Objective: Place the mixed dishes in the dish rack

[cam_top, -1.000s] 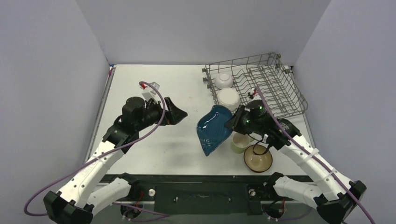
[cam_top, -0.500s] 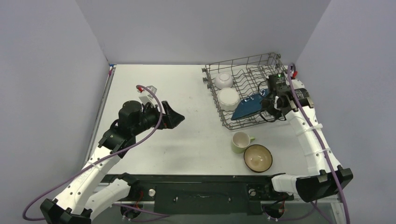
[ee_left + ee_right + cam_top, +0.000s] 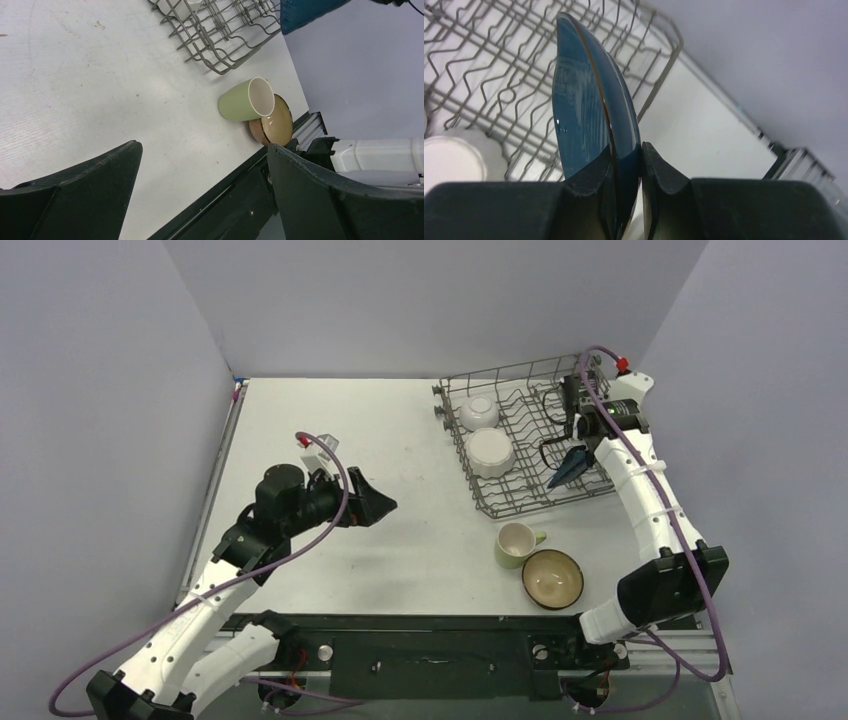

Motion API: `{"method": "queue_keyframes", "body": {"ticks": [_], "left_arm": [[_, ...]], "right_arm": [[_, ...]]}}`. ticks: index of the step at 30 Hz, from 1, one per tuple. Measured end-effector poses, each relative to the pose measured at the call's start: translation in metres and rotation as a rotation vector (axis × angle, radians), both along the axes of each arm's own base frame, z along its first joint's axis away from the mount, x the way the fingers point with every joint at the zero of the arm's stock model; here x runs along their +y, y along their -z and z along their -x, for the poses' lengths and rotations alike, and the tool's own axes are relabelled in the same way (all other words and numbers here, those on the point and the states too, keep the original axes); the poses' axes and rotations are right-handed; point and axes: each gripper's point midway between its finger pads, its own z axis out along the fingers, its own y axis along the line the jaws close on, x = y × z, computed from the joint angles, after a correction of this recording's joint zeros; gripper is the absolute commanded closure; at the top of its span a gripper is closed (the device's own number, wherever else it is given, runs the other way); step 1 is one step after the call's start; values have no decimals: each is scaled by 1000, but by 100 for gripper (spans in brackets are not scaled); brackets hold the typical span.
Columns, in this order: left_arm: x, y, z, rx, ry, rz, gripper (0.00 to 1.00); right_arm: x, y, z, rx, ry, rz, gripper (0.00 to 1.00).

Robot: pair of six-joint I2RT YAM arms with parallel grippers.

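Robot lab test cell, not a real kitchen. Plain grey partition walls point(image 3: 430, 300) box me in on 3 sides, w/ a bare white surface point(image 3: 400, 430) between them. My left arm point(image 3: 215, 585) & right arm point(image 3: 650, 510) are bolted to a black rail point(image 3: 430, 655) at the near edge, purple cables point(image 3: 346, 488) hanging loose. Only homely items: a wire dish rack point(image 3: 510, 371) and some dishes.

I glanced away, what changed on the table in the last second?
The right tool, shut on the dark blue leaf-shaped dish, carried it from beside the pale green mug to the grey wire dish rack, on edge. The mug, brown bowl, small white bowl and white scalloped plate stayed put.
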Motion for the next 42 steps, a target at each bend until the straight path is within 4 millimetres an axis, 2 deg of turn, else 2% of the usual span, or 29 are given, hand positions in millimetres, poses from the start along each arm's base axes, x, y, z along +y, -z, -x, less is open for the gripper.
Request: {"method": "queue_keyframes", "body": {"ticks": [4, 8, 11, 14, 17, 22, 24, 31, 37, 42], "left_arm": [[-2, 5, 4, 14, 19, 5, 3], [-3, 3, 7, 11, 37, 10, 4], [-4, 1, 10, 3, 49, 13, 4], [-5, 1, 12, 2, 64, 12, 4], [-7, 5, 13, 15, 86, 7, 4], [-12, 15, 16, 61, 118, -2, 4], [-13, 18, 17, 75, 128, -3, 4], [-17, 27, 19, 115, 154, -12, 4], [-21, 24, 21, 105, 180, 8, 4], [-24, 31, 26, 121, 197, 11, 4]], "right_arm": [[-14, -17, -29, -14, -147, 185, 100], [-15, -35, -51, 28, -322, 330, 100], [-12, -44, -61, 102, -482, 432, 100], [-9, -44, -65, 233, -671, 549, 100], [-7, -33, -64, 386, -871, 662, 100], [-3, 3, -50, 671, -1226, 802, 100], [0, 11, -48, 728, -1329, 824, 100], [11, 22, -52, 781, -1521, 908, 100], [15, 61, -46, 869, -1654, 946, 100], [23, 55, -60, 847, -1718, 1049, 100]]}}
